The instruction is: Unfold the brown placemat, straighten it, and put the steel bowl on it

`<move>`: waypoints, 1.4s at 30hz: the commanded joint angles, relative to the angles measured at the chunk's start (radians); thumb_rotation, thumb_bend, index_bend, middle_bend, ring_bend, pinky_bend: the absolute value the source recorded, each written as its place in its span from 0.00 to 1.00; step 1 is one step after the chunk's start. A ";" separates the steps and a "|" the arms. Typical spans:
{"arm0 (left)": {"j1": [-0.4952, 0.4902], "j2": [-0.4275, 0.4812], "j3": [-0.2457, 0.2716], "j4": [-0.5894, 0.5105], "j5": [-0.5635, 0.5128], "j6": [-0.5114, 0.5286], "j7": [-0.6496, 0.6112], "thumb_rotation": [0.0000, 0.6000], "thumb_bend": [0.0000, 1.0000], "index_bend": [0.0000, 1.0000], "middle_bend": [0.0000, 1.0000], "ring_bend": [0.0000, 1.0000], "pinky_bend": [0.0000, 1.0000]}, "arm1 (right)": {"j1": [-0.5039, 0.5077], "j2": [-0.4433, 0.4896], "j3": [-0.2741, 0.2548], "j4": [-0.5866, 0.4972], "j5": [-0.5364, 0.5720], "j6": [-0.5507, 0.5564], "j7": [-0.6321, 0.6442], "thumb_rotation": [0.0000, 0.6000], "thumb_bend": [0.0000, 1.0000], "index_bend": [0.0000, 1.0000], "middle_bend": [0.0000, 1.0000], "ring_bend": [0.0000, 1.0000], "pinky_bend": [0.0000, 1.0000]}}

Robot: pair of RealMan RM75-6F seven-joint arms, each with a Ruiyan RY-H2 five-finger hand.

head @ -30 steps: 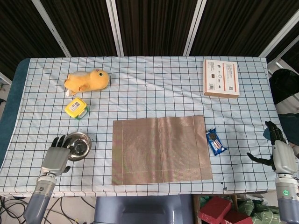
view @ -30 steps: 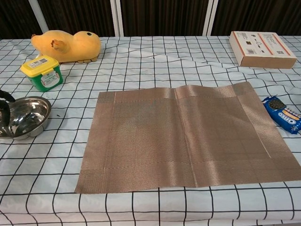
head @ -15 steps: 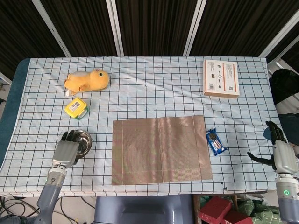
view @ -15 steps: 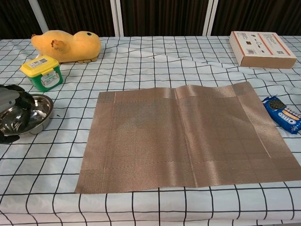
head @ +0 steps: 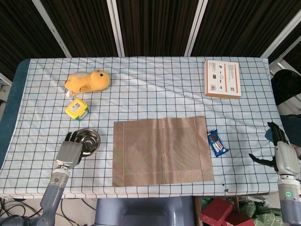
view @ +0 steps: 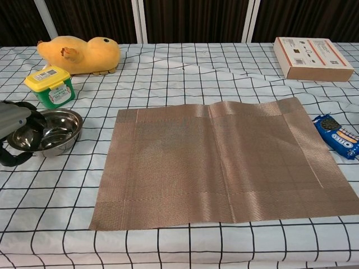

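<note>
The brown placemat (head: 162,150) (view: 224,162) lies unfolded and flat near the table's front edge, with a faint crease down its middle. The steel bowl (head: 88,140) (view: 56,129) stands just left of the mat, a short gap from its left edge. My left hand (head: 69,152) (view: 15,133) grips the bowl's left rim, fingers curled over into the bowl and thumb below. My right hand (head: 281,151) hangs past the table's right edge with its fingers spread and nothing in it. The chest view does not show it.
A yellow plush duck (head: 88,80) (view: 81,55) and a yellow-lidded green tub (head: 76,108) (view: 50,86) sit behind the bowl. A blue cookie packet (head: 217,142) (view: 338,136) lies beside the mat's right edge. A flat cardboard box (head: 222,78) (view: 312,58) is at the back right.
My left hand came forward onto the bowl's rim and took hold of it. Hand and bowl then shifted right, toward the placemat. The right hand stayed still.
</note>
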 commanded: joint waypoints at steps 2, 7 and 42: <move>0.001 0.004 -0.002 -0.007 0.023 0.005 -0.006 1.00 0.49 0.64 0.23 0.05 0.10 | 0.000 0.000 0.000 -0.001 0.000 0.000 0.001 1.00 0.06 0.00 0.00 0.00 0.16; -0.009 0.009 -0.016 -0.040 0.082 0.018 -0.014 1.00 0.49 0.64 0.23 0.05 0.10 | 0.000 0.000 0.000 -0.001 0.000 0.000 0.000 1.00 0.06 0.00 0.00 0.00 0.16; -0.381 -0.380 -0.192 0.247 0.094 -0.268 0.073 1.00 0.45 0.62 0.24 0.05 0.11 | 0.002 0.004 0.006 0.003 0.010 -0.010 0.020 1.00 0.07 0.00 0.00 0.00 0.16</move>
